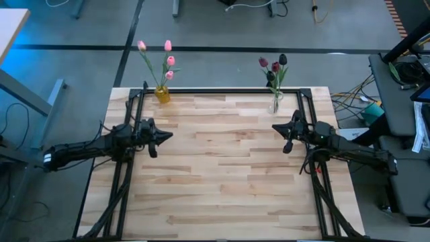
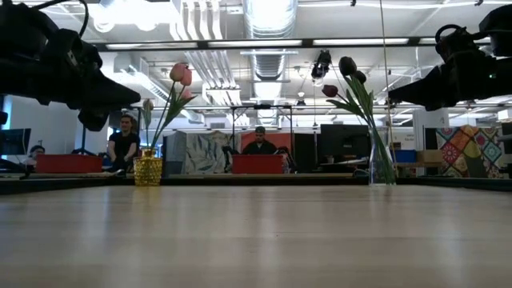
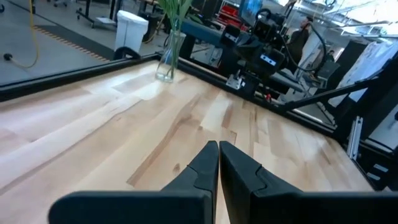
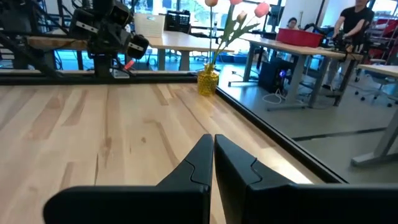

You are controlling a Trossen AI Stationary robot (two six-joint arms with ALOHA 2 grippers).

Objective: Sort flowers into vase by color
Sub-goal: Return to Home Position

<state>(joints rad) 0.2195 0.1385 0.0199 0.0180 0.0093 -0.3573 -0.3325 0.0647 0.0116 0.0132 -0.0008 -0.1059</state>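
Pale wooden boards make up the worktop (image 1: 222, 175), over which both arms are held. At far left, the left pincer (image 1: 163, 136) is seen with its fingers pressed together, nothing gripped. At the back edge, four pink tulips (image 1: 170, 60) are counted in one yellow vase (image 1: 162, 94). Further right, at least three maroon tulips (image 1: 275, 66) are stood in one clear vase (image 1: 275, 102). The right pincer (image 1: 277, 128) is likewise closed and empty. Such flowers are judged light, limp-stemmed and easily bruised, best taken gently at mid-stem.
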